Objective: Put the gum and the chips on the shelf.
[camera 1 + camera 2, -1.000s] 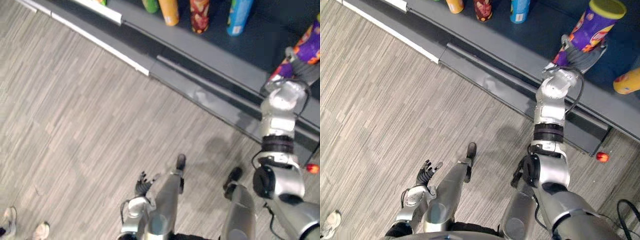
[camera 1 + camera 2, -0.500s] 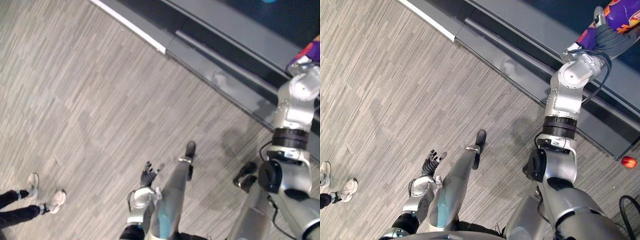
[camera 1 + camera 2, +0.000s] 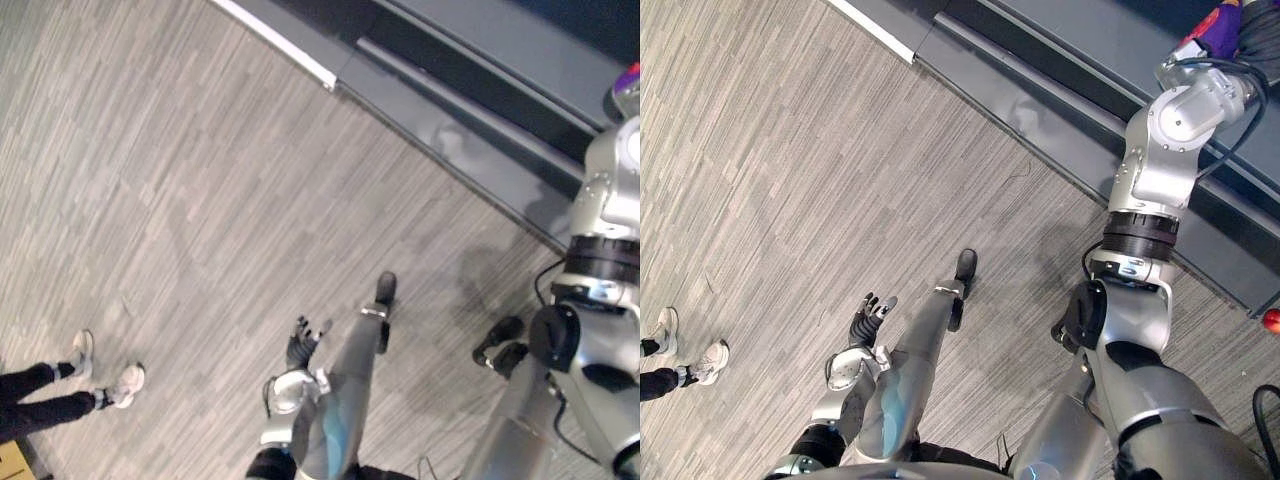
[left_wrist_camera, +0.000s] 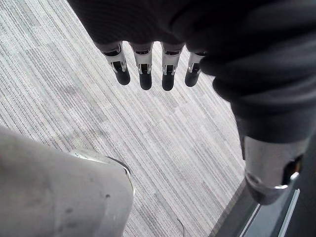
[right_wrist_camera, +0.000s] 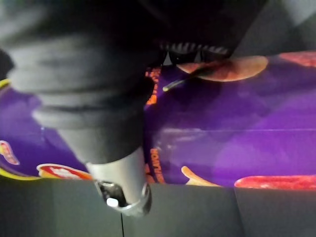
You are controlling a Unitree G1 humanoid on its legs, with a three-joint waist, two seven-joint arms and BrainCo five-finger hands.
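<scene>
Grey floor (image 3: 200, 180) runs up to the shelf (image 3: 1080, 40). Far from the shelf, the left robot hand (image 3: 300, 346) hangs open and holds nothing. At the shelf, the right robot hand (image 5: 118, 173) grips the purple chips can (image 5: 237, 113), so the chips look nearly placed. The gum is left to do, and I cannot spot it. Most of the shelf is cut off.

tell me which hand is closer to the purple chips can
Right. The right hand is close against the purple chips can at the shelf; the left hand hangs open low over the floor, far from it.
</scene>
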